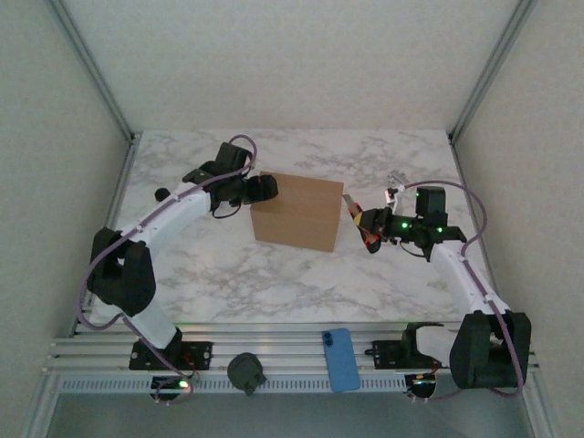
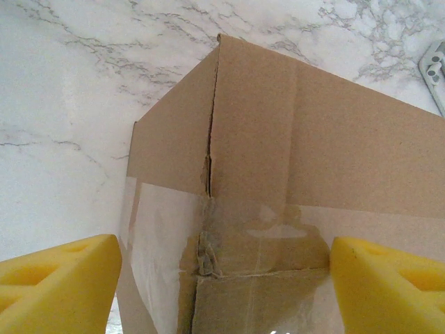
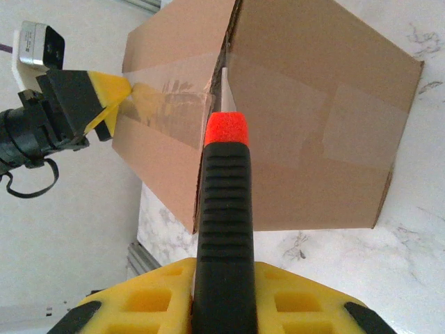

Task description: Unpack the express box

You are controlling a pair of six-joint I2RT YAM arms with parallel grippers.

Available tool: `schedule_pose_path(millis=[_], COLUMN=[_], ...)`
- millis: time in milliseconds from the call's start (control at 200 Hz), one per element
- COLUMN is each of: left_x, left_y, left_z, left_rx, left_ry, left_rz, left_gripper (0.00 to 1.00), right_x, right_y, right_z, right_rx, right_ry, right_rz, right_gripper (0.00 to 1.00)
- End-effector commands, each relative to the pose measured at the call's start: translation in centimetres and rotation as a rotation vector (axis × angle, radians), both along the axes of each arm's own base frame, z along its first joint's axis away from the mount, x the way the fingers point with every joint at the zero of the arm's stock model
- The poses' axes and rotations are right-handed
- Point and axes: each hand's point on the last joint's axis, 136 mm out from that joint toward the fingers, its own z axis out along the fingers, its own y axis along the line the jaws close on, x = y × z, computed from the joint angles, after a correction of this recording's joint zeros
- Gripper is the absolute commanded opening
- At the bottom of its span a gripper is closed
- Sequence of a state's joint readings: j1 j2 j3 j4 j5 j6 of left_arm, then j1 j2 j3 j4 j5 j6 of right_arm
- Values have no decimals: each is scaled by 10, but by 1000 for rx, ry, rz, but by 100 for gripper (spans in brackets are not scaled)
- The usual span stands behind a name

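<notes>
Arms flank the express box [image 1: 297,212]: left pincer [image 2: 226,268] spread, right pincer [image 1: 369,225] pinching a black-handled tool [image 3: 224,216].

- Table [image 1: 228,283]: white marble-look top with grey veins, fills the middle of the top view. Same veined surface in the left wrist view [image 2: 69,90] and the right wrist view [image 3: 417,229].
- Back wall [image 1: 292,55]: plain off-white panel, unmarked.
- Left wall [image 1: 46,182] and right wall [image 1: 538,182]: same plain pale panels, closing the table in on both sides.
- Corner posts: a silver metal post at back left [image 1: 91,68] and one at back right [image 1: 493,68], both slanting outward toward the top of the frame.
- Near edge: slotted aluminium rails [image 1: 292,351] run across the table front.
- Light: soft, even and dimmish, with faint shadows and a mild sheen on the marble.
</notes>
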State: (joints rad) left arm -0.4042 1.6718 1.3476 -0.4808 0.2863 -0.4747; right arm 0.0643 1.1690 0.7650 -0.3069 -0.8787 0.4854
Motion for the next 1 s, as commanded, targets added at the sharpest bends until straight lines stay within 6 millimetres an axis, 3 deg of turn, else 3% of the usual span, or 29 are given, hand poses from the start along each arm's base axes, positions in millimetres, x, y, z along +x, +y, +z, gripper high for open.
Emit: schedule_pose_path(millis=[0, 406, 996], left_x=[-6, -6, -16], left_y=[14, 14, 15], left_z=[-22, -21, -47], left_rx=[82, 72, 39], left_ry=[65, 59, 101], left_rz=[37, 46, 84], left_gripper=[77, 77, 71], right_x=[2, -6, -26], right_y=[4, 10, 14], right_z=[1, 0, -2], right_rx=[-8, -14, 28], right_ry=[-10, 5, 30], right_rz=[19, 42, 70], right_gripper=[0, 0, 0])
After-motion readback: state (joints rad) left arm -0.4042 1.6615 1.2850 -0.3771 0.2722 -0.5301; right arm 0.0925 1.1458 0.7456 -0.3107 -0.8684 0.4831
